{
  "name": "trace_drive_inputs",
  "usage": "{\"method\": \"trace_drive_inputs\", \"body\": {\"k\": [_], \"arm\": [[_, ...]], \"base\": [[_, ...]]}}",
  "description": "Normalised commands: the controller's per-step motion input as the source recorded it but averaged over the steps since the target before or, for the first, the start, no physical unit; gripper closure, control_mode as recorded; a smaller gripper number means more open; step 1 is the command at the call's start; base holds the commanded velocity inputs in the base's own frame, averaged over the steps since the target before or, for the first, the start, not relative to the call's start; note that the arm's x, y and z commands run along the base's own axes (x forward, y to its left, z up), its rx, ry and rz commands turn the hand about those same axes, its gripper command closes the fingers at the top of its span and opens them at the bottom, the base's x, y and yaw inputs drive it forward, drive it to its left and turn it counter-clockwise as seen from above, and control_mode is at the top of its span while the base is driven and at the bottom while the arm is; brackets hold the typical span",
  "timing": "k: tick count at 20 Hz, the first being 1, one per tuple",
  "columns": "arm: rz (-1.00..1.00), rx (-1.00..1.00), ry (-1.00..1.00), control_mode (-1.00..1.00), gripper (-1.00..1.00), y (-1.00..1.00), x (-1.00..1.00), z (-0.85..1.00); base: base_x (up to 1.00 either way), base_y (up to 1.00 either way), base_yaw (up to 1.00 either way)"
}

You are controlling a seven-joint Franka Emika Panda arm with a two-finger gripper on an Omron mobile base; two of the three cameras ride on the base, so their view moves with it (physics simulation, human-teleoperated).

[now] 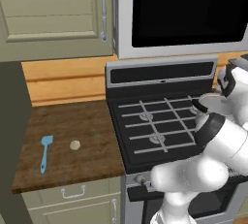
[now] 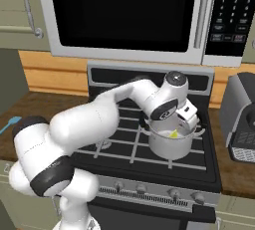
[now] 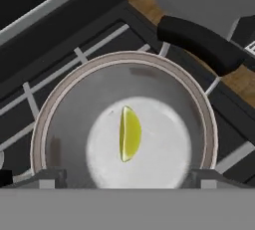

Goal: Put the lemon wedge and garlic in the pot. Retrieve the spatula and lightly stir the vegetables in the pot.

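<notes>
Hand view looks straight down into the pot, where the lemon wedge lies on the pale bottom near the middle, apart from the wall all round, with bare floor on either side of it. The pot's black handle runs off toward the wooden counter at the upper right of that view, with a grey coffee machine just past it. In the right base view the pot stands on the stove toward its right edge, close to the coffee machine's side, and the gripper hangs just over its rim; the grates to the left of the pot lie open. The fingertips show far apart at the bottom corners of the hand view, so the jaws stand wide open, and nothing seems to be held between them. In the left base view the garlic sits on the wooden counter left of the stove, about midway between the back wall and the front edge, and the spatula lies just beside it to the left, nearer the counter's left edge, blade toward the wall and handle toward the front edge. The two are apart, with open wood around both. The arm's white links hide the stove's right front corner in that view, and only a bit of the pot's rim shows.
</notes>
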Motion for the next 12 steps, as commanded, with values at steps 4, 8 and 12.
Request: {"method": "trace_drive_inputs", "body": {"k": [4,8,12], "arm": [[0.01,0.0,-0.01,-1.0,-1.0,0.85,-0.63,1.0],[0.11,0.0,0.17,-1.0,-1.0,1.0,-0.37,0.74],[0.18,0.0,0.23,-1.0,-1.0,1.0,-0.27,0.41]], "base": [[0.0,0.0,0.0],[0.0,0.0,0.0],[0.0,0.0,0.0]]}}
